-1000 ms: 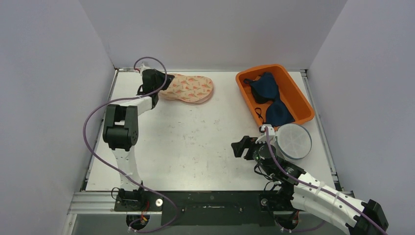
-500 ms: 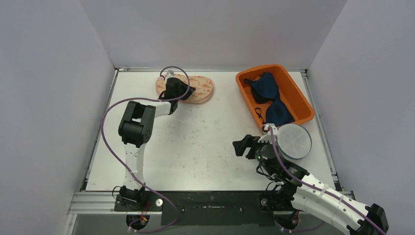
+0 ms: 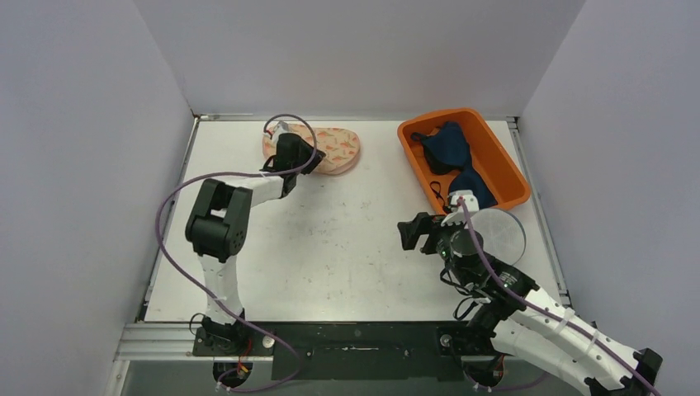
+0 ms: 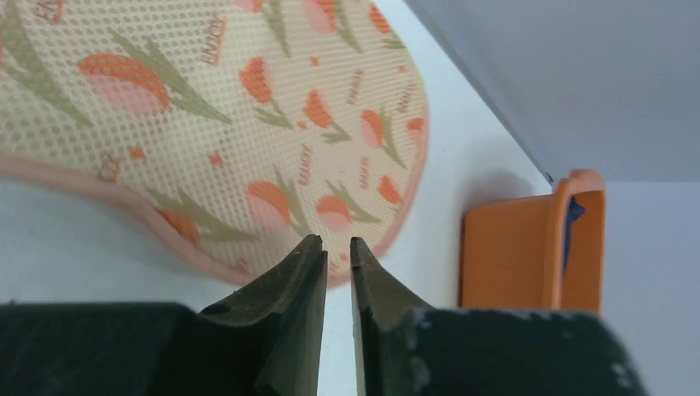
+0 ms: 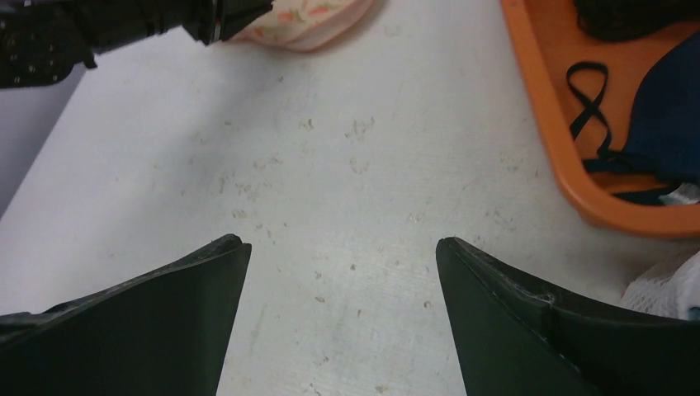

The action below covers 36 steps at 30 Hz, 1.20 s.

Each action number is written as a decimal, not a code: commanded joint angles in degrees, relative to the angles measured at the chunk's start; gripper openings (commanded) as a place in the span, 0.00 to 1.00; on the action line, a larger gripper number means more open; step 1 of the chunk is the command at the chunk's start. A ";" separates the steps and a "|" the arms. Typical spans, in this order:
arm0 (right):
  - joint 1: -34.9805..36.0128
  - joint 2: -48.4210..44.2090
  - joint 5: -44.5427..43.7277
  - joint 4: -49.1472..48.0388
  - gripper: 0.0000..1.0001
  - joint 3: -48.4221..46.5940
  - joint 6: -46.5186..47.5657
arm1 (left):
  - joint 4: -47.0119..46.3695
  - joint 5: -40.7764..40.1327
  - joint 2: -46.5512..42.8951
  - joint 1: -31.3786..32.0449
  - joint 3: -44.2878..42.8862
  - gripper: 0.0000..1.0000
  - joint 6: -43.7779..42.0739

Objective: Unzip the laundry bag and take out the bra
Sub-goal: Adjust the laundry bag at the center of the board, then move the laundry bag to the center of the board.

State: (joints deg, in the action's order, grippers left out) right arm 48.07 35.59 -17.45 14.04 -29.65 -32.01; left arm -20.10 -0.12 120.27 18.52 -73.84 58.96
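Note:
The laundry bag (image 3: 334, 148) is flat beige mesh with an orange flower print and a pink edge, lying at the back centre of the table. It fills the upper left of the left wrist view (image 4: 206, 107). My left gripper (image 3: 307, 157) sits at the bag's left part, its jaws (image 4: 334, 243) almost together with nothing between them, tips at the bag's near edge. My right gripper (image 3: 417, 233) is open and empty over bare table (image 5: 342, 243). Dark blue bras (image 3: 452, 144) lie in the orange bin (image 3: 413, 157). No zipper shows.
The orange bin stands at the back right and also shows in the right wrist view (image 5: 561, 148) with a black strap. A white round mesh bag (image 3: 499, 235) lies just right of my right gripper. Grey walls enclose the table.
My left gripper has moved further right over the laundry bag's left part. My right gripper has moved a little away from the table's near edge.

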 commanded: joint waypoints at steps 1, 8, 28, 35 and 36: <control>0.10 -0.77 -8.02 3.32 0.87 -7.24 2.73 | 5.15 -8.19 -18.99 4.67 3.47 0.24 -3.20; -0.02 -2.81 -14.82 9.52 0.95 -15.22 1.49 | 15.29 -19.61 -41.60 17.43 17.13 0.56 -8.73; 0.18 -8.97 -35.72 32.88 0.95 -13.21 -22.64 | 10.67 -26.00 -45.97 53.82 24.57 0.96 -11.34; 0.29 -13.15 -34.13 32.78 0.95 -11.82 -29.24 | -0.46 -17.50 -31.78 54.02 15.57 0.96 -8.88; 0.29 -13.77 -33.76 33.37 0.95 -12.55 -29.22 | -1.72 -16.39 -29.47 54.14 14.11 0.96 -8.06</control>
State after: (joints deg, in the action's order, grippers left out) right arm 48.07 24.99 -50.30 47.33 -41.01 -57.63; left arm -12.40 -22.04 83.24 72.29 -51.64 48.90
